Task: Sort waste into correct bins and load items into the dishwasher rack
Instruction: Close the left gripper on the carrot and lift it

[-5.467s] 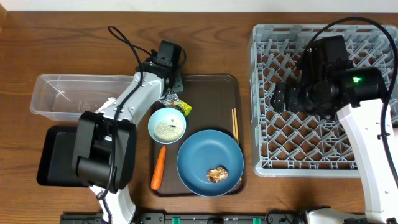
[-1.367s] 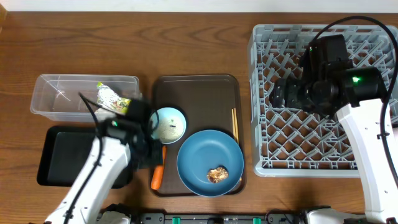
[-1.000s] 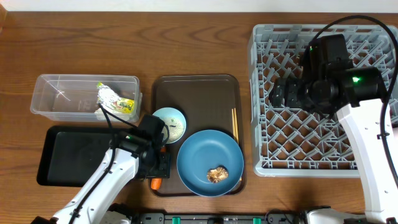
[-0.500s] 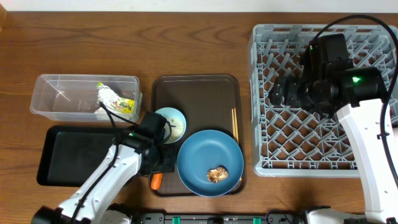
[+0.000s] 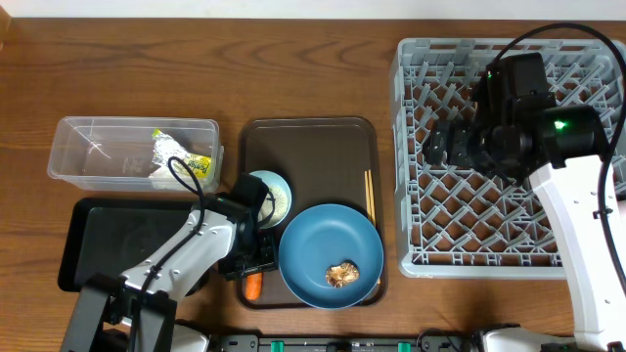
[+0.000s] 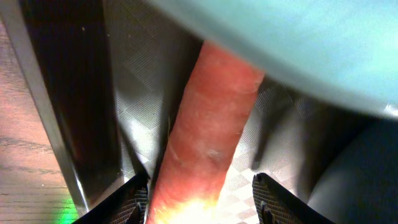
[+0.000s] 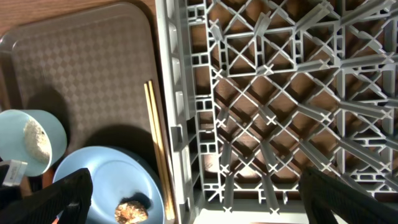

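The orange carrot (image 6: pixel 211 130) lies on the brown serving tray (image 5: pixel 323 147), and its tip (image 5: pixel 253 286) shows in the overhead view. My left gripper (image 6: pixel 202 208) is open and straddles the carrot; in the overhead view (image 5: pixel 250 262) it covers most of it. The small bowl (image 5: pixel 272 189) holds white rice. The blue plate (image 5: pixel 323 249) carries the brown food scrap (image 5: pixel 341 276). The chopsticks (image 5: pixel 369 198) lie at the tray's right edge. The crumpled paper with its green-yellow wrapper (image 5: pixel 182 156) lies in the clear tub (image 5: pixel 98 147). My right gripper (image 7: pixel 205 205) is open and empty above the grey rack (image 5: pixel 509 225). No cups are in view.
The black tray (image 5: pixel 103 244) sits in front of the clear tub, left of my left arm. The right wrist view shows the rack's front-left corner (image 7: pixel 180 124), the chopsticks (image 7: pixel 155 137), the bowl (image 7: pixel 31 140) and the plate (image 7: pixel 93 180).
The paper with wrapper went from my left gripper into the clear tub. My left arm then swung right and down over the carrot. The right arm has not moved.
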`<state>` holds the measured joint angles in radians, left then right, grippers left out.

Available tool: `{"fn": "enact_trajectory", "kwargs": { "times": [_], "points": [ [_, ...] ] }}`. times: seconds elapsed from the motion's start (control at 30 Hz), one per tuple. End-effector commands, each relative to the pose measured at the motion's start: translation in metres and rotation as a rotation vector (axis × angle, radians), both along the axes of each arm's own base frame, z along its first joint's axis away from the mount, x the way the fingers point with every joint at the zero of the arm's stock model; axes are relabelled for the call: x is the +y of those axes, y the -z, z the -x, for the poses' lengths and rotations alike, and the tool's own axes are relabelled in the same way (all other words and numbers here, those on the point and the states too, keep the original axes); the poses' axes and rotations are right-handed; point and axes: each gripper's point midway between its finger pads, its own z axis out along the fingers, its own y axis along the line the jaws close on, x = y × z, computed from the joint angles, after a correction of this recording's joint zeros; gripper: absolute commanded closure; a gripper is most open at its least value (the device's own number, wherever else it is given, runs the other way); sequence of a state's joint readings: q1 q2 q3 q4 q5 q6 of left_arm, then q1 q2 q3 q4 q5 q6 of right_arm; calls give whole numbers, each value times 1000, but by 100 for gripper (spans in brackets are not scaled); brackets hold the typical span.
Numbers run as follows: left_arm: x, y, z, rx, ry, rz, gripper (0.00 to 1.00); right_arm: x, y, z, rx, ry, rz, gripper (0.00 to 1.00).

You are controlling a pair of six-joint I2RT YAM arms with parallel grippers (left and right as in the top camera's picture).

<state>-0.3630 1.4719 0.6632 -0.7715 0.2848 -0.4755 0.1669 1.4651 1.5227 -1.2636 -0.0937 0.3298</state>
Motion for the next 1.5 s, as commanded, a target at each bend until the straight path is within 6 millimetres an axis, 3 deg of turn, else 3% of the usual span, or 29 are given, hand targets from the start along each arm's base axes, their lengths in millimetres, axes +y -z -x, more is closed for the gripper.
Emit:
{"fn": "enact_trajectory", "kwargs": {
  "times": [0.0,0.17,0.37,0.5,0.57,0.63,0.7,0.93,1.33,1.4,1.47],
  "points": [
    [-2,2,1,8,-16,6,46,2,-1,0,-4,6,-6,1],
    [-2,-1,-1,-10,-16,13,61,2,-1,0,-4,6,-6,1],
    [-4,-9,-6,-54,-15,31,68,2,-1,0,-4,6,-6,1],
    [-6,-16,-10,-95,-15,45,78,2,-1,0,-5,7,-6,1],
    [-5,-19,-11,-106,-15,46,78,2,-1,-1,-6,6,-6,1],
    [-4,-18,-8,-94,-15,41,65,2,-1,-1,-6,7,-6,1],
    [-3,-17,-3,-71,-15,33,62,2,-1,-1,-5,6,-6,1],
    [-2,-11,-1,-50,-30,24,68,2,-1,0,-4,6,-6,1],
    [1,2,18,10,-87,23,66,2,-1,0,-2,6,-6,1],
    [1,2,18,10,-87,24,76,2,-1,0,-2,6,-6,1],
    [0,2,18,9,-87,24,78,2,-1,0,-2,6,-5,1]
  ]
}}
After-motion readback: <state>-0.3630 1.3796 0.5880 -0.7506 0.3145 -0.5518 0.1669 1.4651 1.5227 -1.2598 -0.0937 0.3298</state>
